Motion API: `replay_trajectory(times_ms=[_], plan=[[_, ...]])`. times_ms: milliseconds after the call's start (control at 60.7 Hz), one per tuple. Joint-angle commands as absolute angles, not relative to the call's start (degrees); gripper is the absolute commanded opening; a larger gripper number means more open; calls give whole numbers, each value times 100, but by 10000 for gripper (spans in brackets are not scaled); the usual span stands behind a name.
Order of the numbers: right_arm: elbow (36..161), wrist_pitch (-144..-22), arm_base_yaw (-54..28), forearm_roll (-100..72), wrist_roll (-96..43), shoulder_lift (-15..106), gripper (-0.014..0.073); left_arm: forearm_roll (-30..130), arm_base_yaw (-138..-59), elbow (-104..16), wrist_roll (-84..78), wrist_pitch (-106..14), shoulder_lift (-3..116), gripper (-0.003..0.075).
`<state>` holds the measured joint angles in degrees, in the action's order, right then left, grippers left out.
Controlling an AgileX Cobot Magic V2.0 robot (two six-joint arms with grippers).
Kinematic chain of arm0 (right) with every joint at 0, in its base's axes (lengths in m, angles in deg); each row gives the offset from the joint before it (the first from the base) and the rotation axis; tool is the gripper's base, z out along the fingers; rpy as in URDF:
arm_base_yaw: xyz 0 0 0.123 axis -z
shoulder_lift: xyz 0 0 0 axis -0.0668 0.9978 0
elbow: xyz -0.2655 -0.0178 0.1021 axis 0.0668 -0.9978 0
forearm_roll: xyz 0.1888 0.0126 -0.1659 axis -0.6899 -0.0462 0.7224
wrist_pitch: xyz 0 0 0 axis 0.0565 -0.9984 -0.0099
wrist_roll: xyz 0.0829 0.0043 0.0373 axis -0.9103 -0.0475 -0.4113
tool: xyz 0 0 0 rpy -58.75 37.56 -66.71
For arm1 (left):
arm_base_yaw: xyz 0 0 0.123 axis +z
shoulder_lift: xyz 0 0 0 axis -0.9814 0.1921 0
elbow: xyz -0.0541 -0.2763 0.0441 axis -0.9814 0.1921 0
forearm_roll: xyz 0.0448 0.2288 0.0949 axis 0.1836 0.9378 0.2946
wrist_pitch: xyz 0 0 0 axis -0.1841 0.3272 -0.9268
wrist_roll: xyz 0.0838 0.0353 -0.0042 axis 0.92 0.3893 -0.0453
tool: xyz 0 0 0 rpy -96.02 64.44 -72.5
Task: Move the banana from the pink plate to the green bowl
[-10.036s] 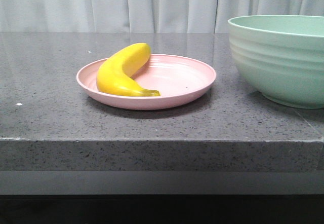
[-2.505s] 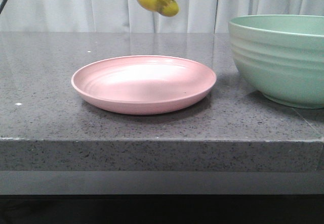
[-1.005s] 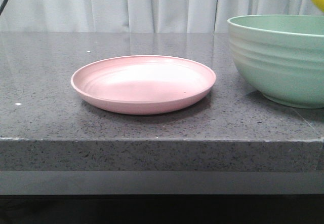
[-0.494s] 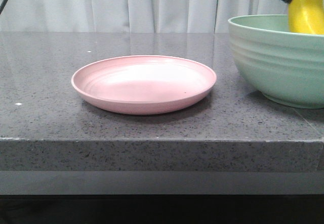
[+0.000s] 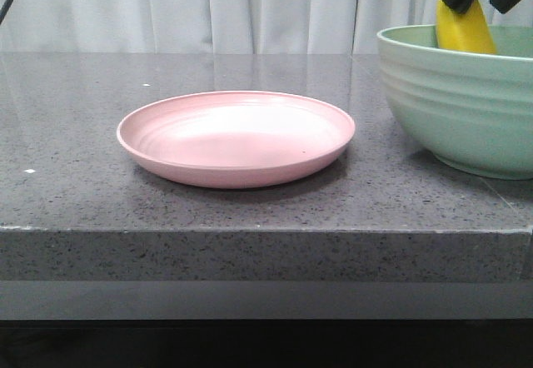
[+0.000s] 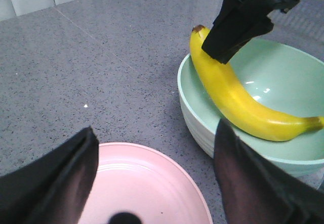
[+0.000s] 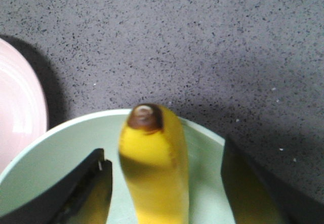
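The banana (image 6: pixel 238 100) lies inside the green bowl (image 5: pixel 466 110), one end leaning up on the bowl's wall and poking above the rim, the other end resting low against the opposite side. In the front view only a yellow wedge of it (image 5: pixel 465 28) shows above the rim, between two black fingers.

The right end effector (image 7: pixel 164 188) sits over the bowl with its fingers (image 7: pixel 86 193) spread well apart, one on each side of the banana; the right wrist view shows a gap between each finger and the fruit, so it has hold of nothing. From the left wrist view one of its dark fingers (image 6: pixel 240 24) overlaps the raised end of the banana.

The pink plate (image 5: pixel 236 137) stands on the grey speckled bench (image 5: pixel 83 176) just beside the bowl, not touching it, with nothing on it.

The left end effector (image 6: pixel 154 178) hangs above the plate's near edge, its fingers (image 6: pixel 55 178) wide apart and holding nothing.
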<state>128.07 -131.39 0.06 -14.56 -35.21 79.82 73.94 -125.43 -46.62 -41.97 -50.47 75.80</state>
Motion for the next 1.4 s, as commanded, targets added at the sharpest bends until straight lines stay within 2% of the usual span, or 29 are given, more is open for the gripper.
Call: replay_trajectory(times_ms=[0,214,643,807,1022,1219,1302,1384], plan=[[13014,-13016,32,-1687,-3524,7649,486,7385,-12597,-4838,-4203,-5470,7421,481],[12840,-13043,10,-2093,-3524,7136,486,7385,-12597,-4838,-4203,-5470,7421,481],[10803,-11756,10,-2394,-3283,4647,486,7385,-12597,-4838,-4203,-5470,7421,481],[10061,-11675,10,-2389,-3279,3745,486,7385,-12597,-4838,-4203,-5470,7421,481],[9342,-11675,10,-2359,-3279,3102,486,7385,-12597,-4838,-4203,-5470,7421,481],[9198,-11661,10,-2359,-3279,3052,486,7385,-12597,-4838,-4203,-5470,7421,480],[9198,-11654,10,-2359,-3279,3059,461,7385,-12597,-4838,-4203,-5470,7421,446],[9198,-11659,10,-2359,-3279,3059,362,7385,-12597,-4838,-4203,-5470,7421,368]])
